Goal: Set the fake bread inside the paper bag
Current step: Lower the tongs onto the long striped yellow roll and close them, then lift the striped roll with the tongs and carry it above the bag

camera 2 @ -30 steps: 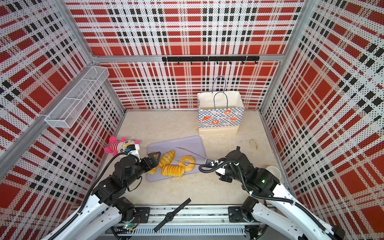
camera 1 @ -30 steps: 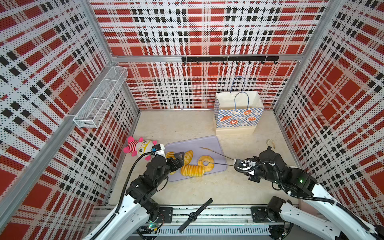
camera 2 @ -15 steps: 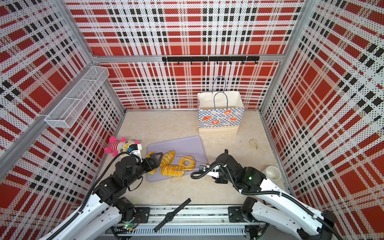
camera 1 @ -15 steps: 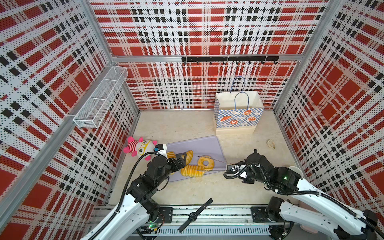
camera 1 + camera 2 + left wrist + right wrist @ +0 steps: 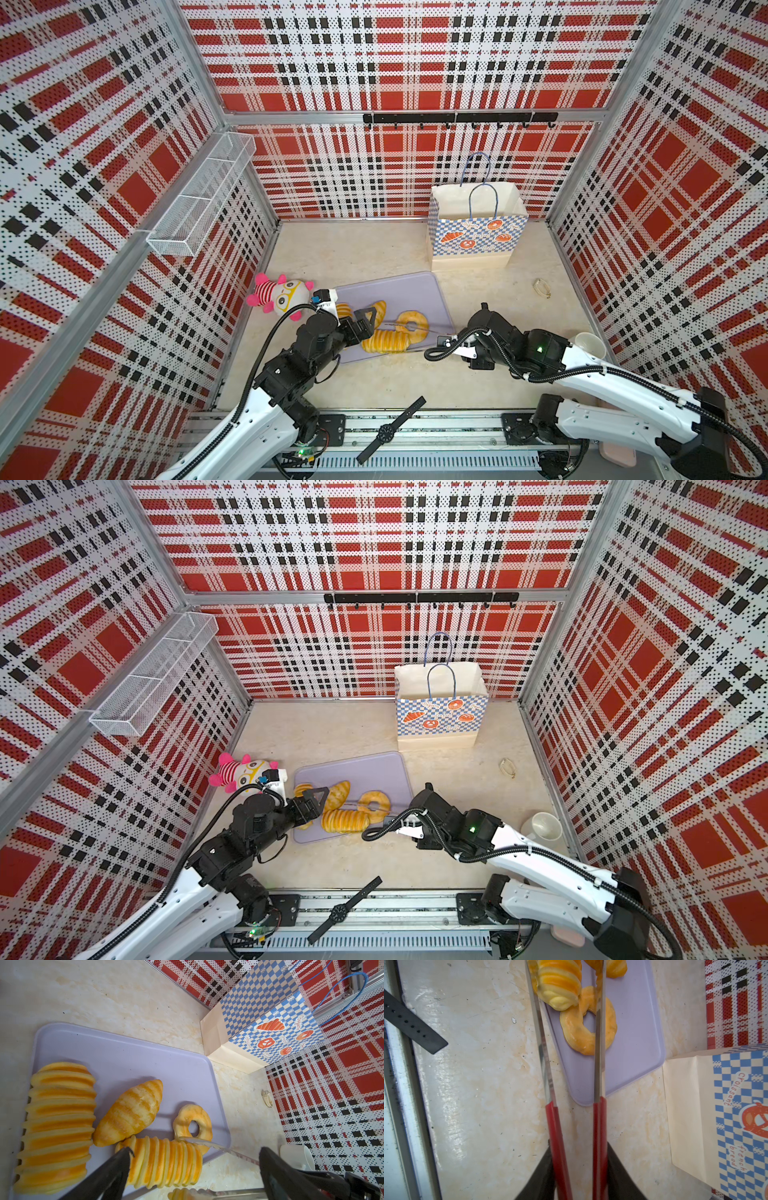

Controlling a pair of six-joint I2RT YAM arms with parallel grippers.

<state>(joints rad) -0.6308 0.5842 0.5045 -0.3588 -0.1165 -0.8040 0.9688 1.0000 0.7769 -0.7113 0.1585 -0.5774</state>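
You have four pieces of fake bread [image 5: 384,343] on one lilac tray [image 5: 407,291]: one broad ridged loaf [image 5: 58,1126], one slimmer ridged loaf [image 5: 166,1163], one croissant-shaped roll [image 5: 128,1111] and one ring doughnut [image 5: 187,1113]. Elsewhere you have one paper bag [image 5: 473,241], one pair of tongs [image 5: 599,1126], one plush doll [image 5: 278,295], one wristwatch [image 5: 386,432], one white cup [image 5: 588,345] and one wire basket [image 5: 199,203]. You have two robot arms, a left arm [image 5: 266,399] and a right arm [image 5: 615,382].
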